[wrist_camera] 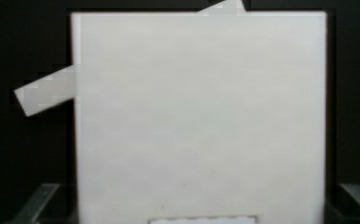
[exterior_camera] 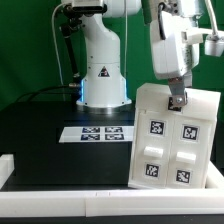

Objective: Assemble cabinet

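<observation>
The cabinet (exterior_camera: 172, 140) is a large white box standing tilted on its lower edge at the exterior view's right, near the front border. Its face shows several compartments with black-and-white tags. My gripper (exterior_camera: 176, 98) comes down onto its top edge and is shut on it. In the wrist view the cabinet's plain white side (wrist_camera: 198, 110) fills most of the picture. My gripper (wrist_camera: 198, 203) straddles it, with one grey finger (wrist_camera: 49, 205) tight against each side edge.
The marker board (exterior_camera: 95, 132) lies flat on the black table (exterior_camera: 40, 140) in front of the arm's white base (exterior_camera: 103, 70). The white raised border (exterior_camera: 60, 205) runs along the table's front. A white strip (wrist_camera: 49, 92) shows slanting behind the cabinet.
</observation>
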